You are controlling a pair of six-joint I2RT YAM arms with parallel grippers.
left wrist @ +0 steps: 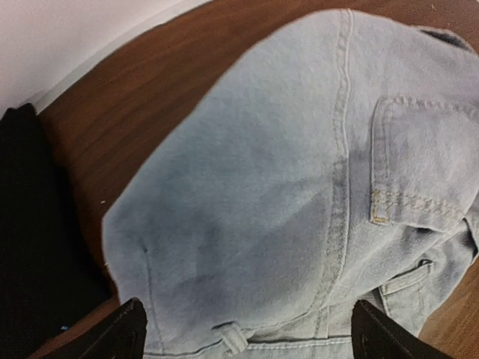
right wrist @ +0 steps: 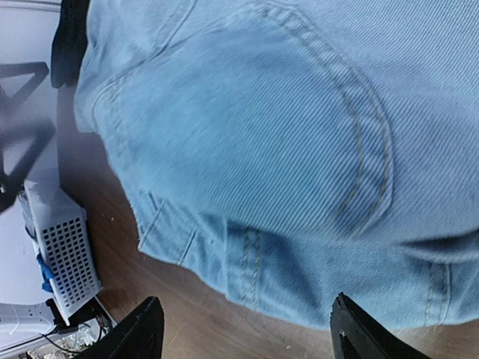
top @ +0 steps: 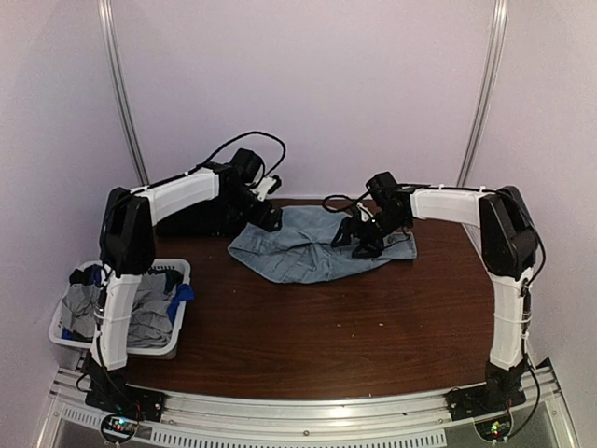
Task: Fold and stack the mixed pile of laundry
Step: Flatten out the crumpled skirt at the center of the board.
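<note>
A light-blue denim piece (top: 308, 245) lies crumpled at the back middle of the brown table (top: 326, 327). My left gripper (top: 270, 220) hovers at its left edge. In the left wrist view the gripper (left wrist: 251, 338) is open, with its fingertips (left wrist: 123, 333) far apart over the denim (left wrist: 284, 179), its seam and its belt loop. My right gripper (top: 360, 241) sits over the cloth's right part. In the right wrist view that gripper (right wrist: 247, 335) is open above the denim hem (right wrist: 262, 134) and bare wood, gripping nothing. A black garment (left wrist: 30, 247) lies left of the denim.
A white slatted basket (top: 173, 347) stands at the table's front left with grey (top: 149, 313) and bright-blue (top: 181, 295) garments in it. The same basket (right wrist: 63, 254) shows at the left of the right wrist view. Pale walls close off the back.
</note>
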